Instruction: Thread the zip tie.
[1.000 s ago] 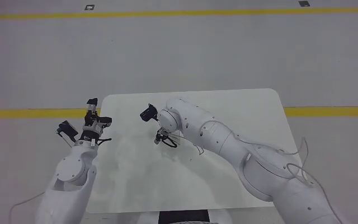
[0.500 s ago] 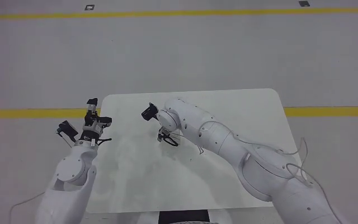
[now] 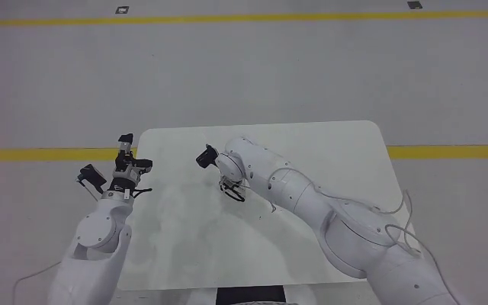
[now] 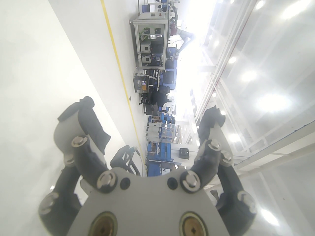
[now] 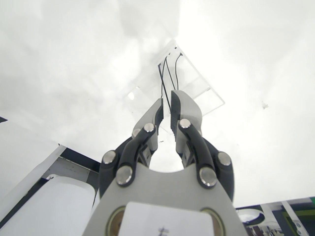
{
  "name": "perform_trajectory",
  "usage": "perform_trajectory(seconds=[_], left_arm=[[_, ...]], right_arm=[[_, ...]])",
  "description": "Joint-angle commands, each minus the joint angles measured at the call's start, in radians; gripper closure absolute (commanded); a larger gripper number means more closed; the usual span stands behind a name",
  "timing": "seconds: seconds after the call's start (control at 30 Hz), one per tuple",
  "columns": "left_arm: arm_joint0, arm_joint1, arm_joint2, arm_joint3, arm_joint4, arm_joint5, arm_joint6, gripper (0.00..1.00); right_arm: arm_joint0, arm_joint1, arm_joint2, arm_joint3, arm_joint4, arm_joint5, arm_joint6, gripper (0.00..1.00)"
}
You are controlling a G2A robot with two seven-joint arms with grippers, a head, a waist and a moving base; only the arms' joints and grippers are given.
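well, right jaws drawn nearly together around one thin black strand of the zip tie (image 5: pixel 168 100), low over the left half of the table (image 3: pixel 328 152) and just above a clear plastic holder (image 5: pixel 204 92). left jaws wide apart and holding nothing, near the left edge of the table, well apart from the work. probably the biggest risk here: slipping of the strand out of the narrow gap, being so thin, smooth and springy, with very little surface for the ribbed dark pads to bite. could also bend or twist instead of going straight, as flexible plastic does, and then miss the small head opening. hard to judge the head and the tip, too small and partly hidden behind the jaws. another danger: pushing or tipping the holder, probably light, flat-sided and glossy, resting on a smooth white top with little friction. almost invisible too, apart from bright edges and reflections, so easy to strike by mistake. other black strands (image 5: pixel 177 69) close beside the held one, curved like thin wire; easy to catch the wrong one or to tangle two together. with one arm alone at the work, nothing to steady the holder against a pull.
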Motion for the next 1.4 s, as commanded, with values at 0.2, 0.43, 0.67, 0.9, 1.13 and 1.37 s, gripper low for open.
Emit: perform_trajectory(seconds=[0.2,0.43,0.67,0.9,1.13,1.37], left_arm=[[0.000,0.000,0.000,0.000,0.000,0.000,0.000,0.00],[0.000,0.000,0.000,0.000,0.000,0.000,0.000,0.00],[0.000,0.000,0.000,0.000,0.000,0.000,0.000,0.00],[0.000,0.000,0.000,0.000,0.000,0.000,0.000,0.00],[0.000,0.000,0.000,0.000,0.000,0.000,0.000,0.00],[0.000,0.000,0.000,0.000,0.000,0.000,0.000,0.00]], right_arm=[[-0.012,-0.036,-0.011,0.070,-0.051,0.008,-0.045,0.91],[-0.020,-0.073,-0.015,0.136,-0.081,0.011,-0.082,0.90],[-0.015,-0.109,-0.011,0.208,-0.095,-0.005,-0.092,0.91],[-0.010,-0.140,-0.002,0.266,-0.102,-0.018,-0.103,0.88],[-0.006,-0.168,0.005,0.319,-0.112,-0.037,-0.109,0.91],[-0.004,-0.190,0.016,0.367,-0.115,-0.049,-0.121,0.93]])
